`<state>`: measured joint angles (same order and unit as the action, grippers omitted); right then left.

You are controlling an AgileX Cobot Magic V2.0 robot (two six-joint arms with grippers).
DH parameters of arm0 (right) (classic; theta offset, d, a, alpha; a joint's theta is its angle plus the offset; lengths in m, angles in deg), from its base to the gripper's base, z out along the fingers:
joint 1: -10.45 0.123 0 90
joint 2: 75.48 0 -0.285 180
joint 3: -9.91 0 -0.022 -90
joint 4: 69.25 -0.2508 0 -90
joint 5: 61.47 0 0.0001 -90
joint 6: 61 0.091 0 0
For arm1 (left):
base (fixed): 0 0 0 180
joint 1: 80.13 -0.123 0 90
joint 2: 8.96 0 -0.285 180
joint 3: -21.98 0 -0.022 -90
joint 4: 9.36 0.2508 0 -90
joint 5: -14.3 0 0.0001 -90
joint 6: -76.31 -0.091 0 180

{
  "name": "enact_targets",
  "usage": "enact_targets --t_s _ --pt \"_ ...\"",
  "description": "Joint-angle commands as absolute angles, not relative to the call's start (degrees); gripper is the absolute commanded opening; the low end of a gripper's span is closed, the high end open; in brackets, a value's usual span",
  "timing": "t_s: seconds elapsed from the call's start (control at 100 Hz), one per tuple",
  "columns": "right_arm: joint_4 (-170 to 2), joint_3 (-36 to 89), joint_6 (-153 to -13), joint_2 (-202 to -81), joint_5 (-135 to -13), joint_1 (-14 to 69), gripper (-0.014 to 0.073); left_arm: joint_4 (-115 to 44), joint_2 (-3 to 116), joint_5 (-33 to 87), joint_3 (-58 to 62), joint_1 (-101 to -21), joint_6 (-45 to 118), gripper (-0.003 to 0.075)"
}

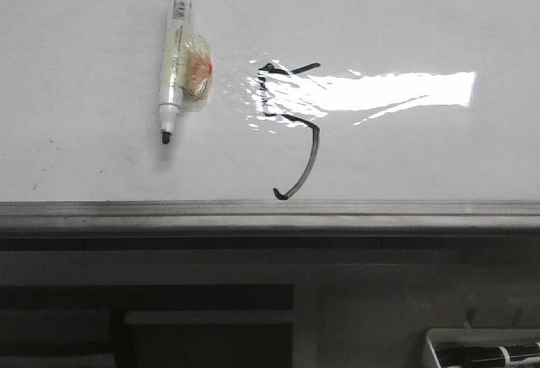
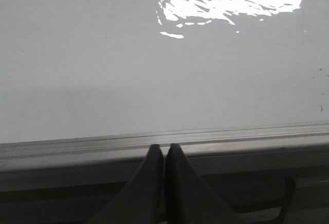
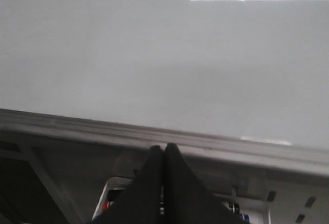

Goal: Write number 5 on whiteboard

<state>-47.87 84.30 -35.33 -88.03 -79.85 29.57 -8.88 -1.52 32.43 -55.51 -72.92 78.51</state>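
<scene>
A lanky black number 5 (image 1: 291,123) is drawn on the glossy whiteboard (image 1: 422,13), its hooked tail ending close to the grey rail (image 1: 253,209). To its left lies a white marker pen (image 1: 175,60) wrapped with tape, its tip pointing toward the rail. Neither arm shows in the front view. My left gripper (image 2: 164,147) is shut and empty, its tips over the rail (image 2: 77,147), with bare whiteboard (image 2: 128,70) beyond. My right gripper (image 3: 164,147) is also shut on nothing, just short of the rail (image 3: 257,152) and the whiteboard (image 3: 154,54).
A white tray (image 1: 485,353) holding dark markers sits below the board at the lower right; the same tray (image 3: 110,196) shows behind my right fingers. A strong glare patch (image 1: 396,89) lies right of the 5. Dark frame parts run under the rail.
</scene>
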Motion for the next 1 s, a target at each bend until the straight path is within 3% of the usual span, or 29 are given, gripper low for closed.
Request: enact_targets --t_s 0.0,0.16,0.57,0.99 --pt "-56.59 86.81 -41.82 -89.24 -70.76 23.42 -0.0061 -8.82 -2.74 28.28 -56.40 -73.14 79.02 -0.0020" --pt "-63.28 89.35 -50.60 -89.24 -70.30 20.39 -0.0061 -8.82 -2.74 28.28 -56.40 -73.14 79.02 -0.0020" --pt "-63.18 89.35 -50.73 -82.59 -79.33 20.39 -0.0061 -8.82 -2.74 28.28 -56.40 -73.14 79.02 -0.0020" --pt "-63.18 89.35 -50.73 -81.65 -78.93 20.39 -0.0061 -8.93 -2.74 28.28 -56.40 -73.14 79.02 -0.0020"
